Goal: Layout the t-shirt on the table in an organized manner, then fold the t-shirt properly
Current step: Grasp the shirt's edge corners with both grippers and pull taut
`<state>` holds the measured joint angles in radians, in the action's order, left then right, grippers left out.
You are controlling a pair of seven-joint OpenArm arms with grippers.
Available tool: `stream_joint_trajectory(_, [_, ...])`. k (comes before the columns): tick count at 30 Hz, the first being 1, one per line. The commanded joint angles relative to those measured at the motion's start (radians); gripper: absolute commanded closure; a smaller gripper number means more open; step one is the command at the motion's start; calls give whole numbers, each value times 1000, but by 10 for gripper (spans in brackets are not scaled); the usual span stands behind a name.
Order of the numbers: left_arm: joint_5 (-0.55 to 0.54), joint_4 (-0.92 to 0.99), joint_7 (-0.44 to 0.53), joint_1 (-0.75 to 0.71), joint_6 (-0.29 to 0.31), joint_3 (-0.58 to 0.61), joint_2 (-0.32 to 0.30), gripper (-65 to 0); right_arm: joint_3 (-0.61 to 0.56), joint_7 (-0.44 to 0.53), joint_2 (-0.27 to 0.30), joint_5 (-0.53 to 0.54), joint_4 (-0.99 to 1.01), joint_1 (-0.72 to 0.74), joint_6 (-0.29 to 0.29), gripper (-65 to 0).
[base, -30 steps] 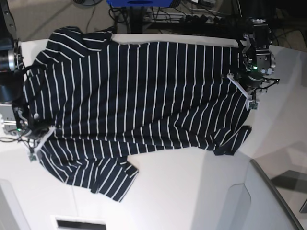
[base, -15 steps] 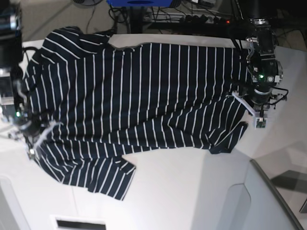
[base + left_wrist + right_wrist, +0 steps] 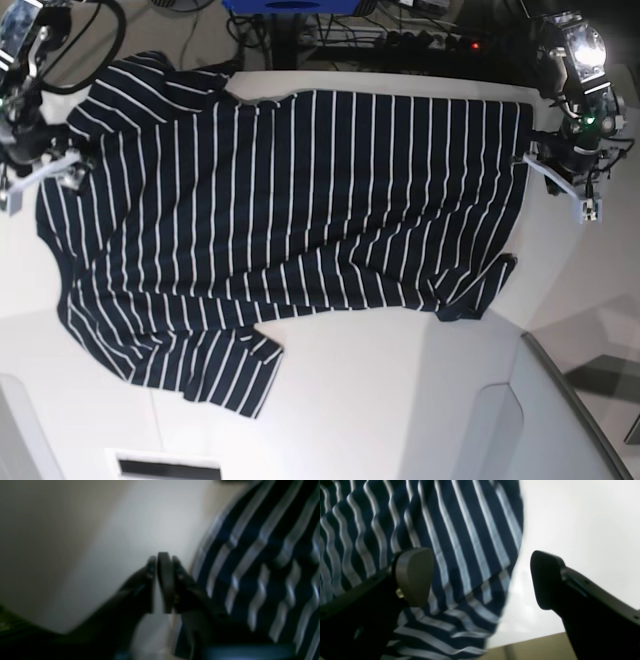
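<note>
Lying spread across the large matte white worktop (image 3: 400, 400), the dark navy short-sleeved t-shirt with thin white stripes (image 3: 290, 220) is opened out mostly flat. One sleeve juts toward the near edge at the base view's lower left, and a small corner is turned over at its lower right.

The right claw (image 3: 480, 580) hangs above the shirt's edge with its fingers spread wide; one grey pad (image 3: 413, 575) is over striped cloth, the other over bare white surface, and nothing is between them.

The left claw (image 3: 162, 580) sits just beside the shirt's other edge, over bare worktop. Its dark fingers (image 3: 150, 585) are nearly together with only a thin slit showing, and no cloth is caught in them.
</note>
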<state>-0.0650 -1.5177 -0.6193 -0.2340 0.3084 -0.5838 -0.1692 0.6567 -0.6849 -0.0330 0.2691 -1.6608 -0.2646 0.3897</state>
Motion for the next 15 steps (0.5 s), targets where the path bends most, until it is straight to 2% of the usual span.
stream_joint_trajectory(1, [-32, -7, 22, -5, 21, -35, -17, -186, 53, 15, 5, 46, -6, 6, 12, -546])
stream_joint_trajectory(3, [-60, 6, 22, -12, 53, -75, -20, -248, 111, -22, 0, 126, 20, 11, 39, -536])
stream_joint_trajectory(5, [-60, 9, 20, -15, 64, -87, -25, -288, 130, -49, 2, 186, 49, 11, 39, -537])
stream_joint_trajectory(11, [-69, 7, 23, -64, 71, -92, -37, -296, 136, -51, 0, 203, 67, 6, 39, -537])
stream_joint_trajectory(15, [-71, 7, 23, -97, 71, -94, -37, -296, 137, -49, 6, 206, 159, 11, 39, -537])
